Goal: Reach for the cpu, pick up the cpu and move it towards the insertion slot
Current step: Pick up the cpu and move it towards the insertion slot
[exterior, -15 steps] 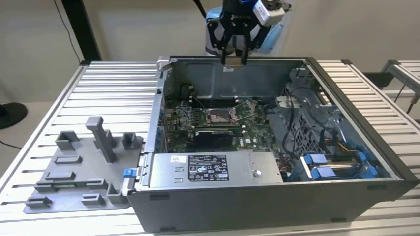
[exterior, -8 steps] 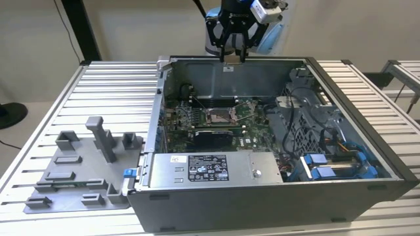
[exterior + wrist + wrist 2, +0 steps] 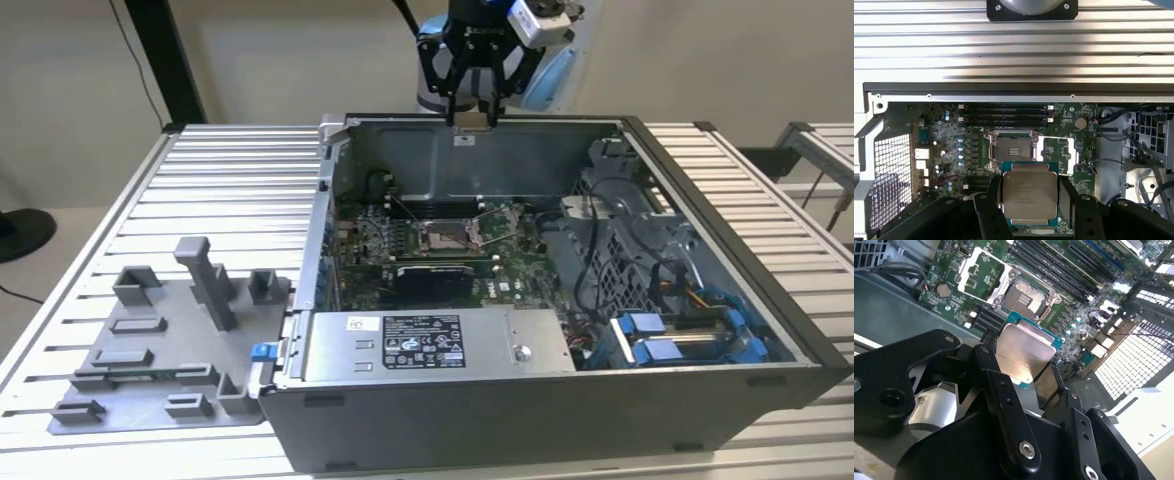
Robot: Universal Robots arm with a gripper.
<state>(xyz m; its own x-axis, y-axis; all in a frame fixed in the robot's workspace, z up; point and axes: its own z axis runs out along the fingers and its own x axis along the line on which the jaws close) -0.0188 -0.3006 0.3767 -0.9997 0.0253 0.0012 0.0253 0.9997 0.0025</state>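
Our pincer (image 3: 1030,200) clamps the cpu (image 3: 1030,194) above the insertion slot (image 3: 1014,150) — computer case (image 3: 747,390) (lid off) on slatted table (image 3: 227,190), grey fixture tray (image 3: 147,390) beside.

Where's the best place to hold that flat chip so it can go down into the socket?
By its two opposite thin edges, from above, as the gripper holds it now. The chip is flat and thin, so edge pinching leaves its underside free to drop into the socket.
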